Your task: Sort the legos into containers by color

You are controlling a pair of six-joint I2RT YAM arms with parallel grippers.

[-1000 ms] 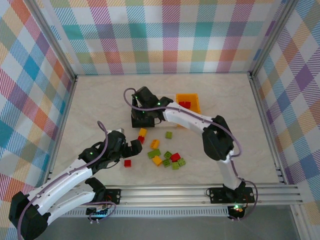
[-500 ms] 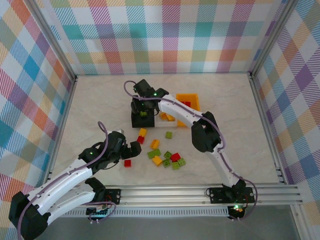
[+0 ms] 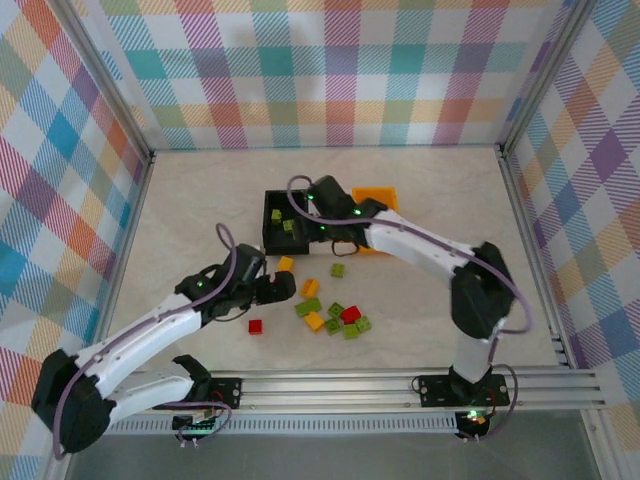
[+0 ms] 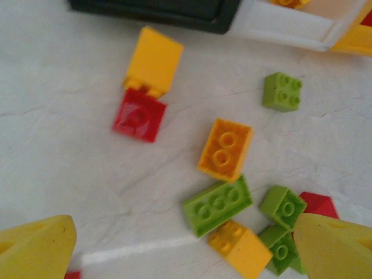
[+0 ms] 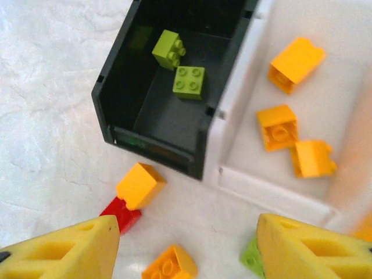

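Left gripper (image 4: pixel 185 232) jaws wide apart, nothing between, over the loose legos (image 4: pixel 225 149) on the table (image 4: pixel 64 174). Only its yellow fingertips (image 4: pixel 36 247) show, cut by the bottom edge. Below it a yellow brick (image 4: pixel 152 58) touches a red brick (image 4: pixel 138 115), with several greens nearby. Another red is half hidden behind the right fingertip, and a red sliver at the bottom edge is cut off. Right gripper (image 5: pixel 186 232) jaws apart too, empty, above the near rim where the black bin (image 5: pixel 116 87) meets the white bin (image 5: pixel 244 75). Black bin holds two green bricks (image 5: pixel 189 80). White bin holds three orange bricks (image 5: pixel 277 127), and its right side is blurred and cut off. A green by the right fingertip there is mostly hidden. From the top camera the right arm (image 3: pixel 420 245) covers most of the white bin and part of the orange bin (image 3: pixel 385 190), whose contents are hard to make out. In the left wrist view only the orange bin's corner shows, with a bit of red inside.
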